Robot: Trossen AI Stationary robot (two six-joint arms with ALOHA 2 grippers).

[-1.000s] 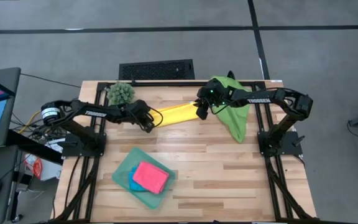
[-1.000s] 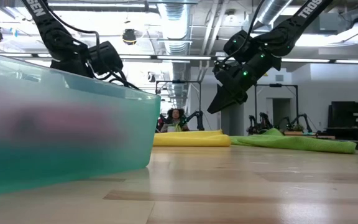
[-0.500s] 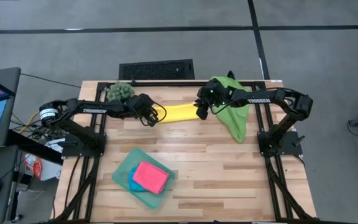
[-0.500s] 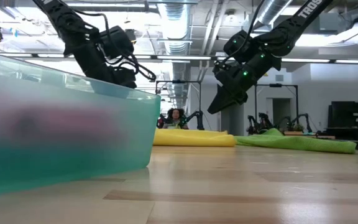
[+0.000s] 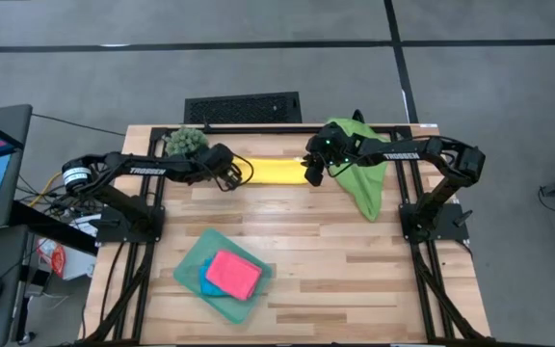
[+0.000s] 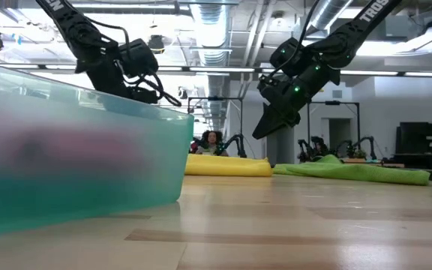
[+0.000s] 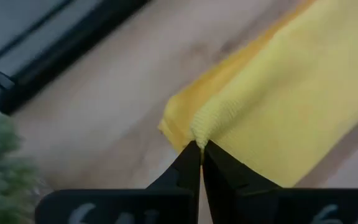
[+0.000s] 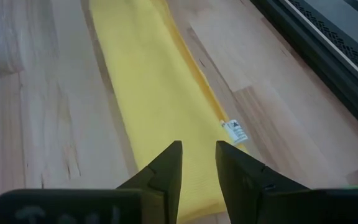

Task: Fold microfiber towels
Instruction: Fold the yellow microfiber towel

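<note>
A yellow towel [image 5: 276, 172], folded into a long strip, lies flat along the far part of the table. My left gripper [image 5: 232, 174] is at its left end, shut on the cloth [image 7: 253, 93]. My right gripper [image 5: 311, 174] hovers open just above the strip's right end [image 8: 160, 93], with nothing between its fingers. A green towel [image 5: 359, 172] lies crumpled at the far right, partly under the right arm. A pink towel [image 5: 232, 273] lies on a blue one [image 5: 207, 282] in the teal tray [image 5: 193, 253]. My left gripper pinches a small pucker at the yellow strip's left end [image 7: 201, 129] between its two shut fingertips [image 7: 191, 163]. The fingers slant down from the table's left. That bit of cloth is drawn up into a peak; the strip beyond it rests on the table.
A spiky green ball plant [image 5: 187, 143] stands at the far left, close behind the left arm. The teal tray [image 6: 73, 150] sits near the front left and blocks much of the low view. Bare wood lies across the table's middle and right front.
My left gripper has risen and moved toward the table's far edge, taking the yellow strip's left end with it. The strip, which slanted toward the near left, now lies straight along the far edge; its right end stayed where it was.
</note>
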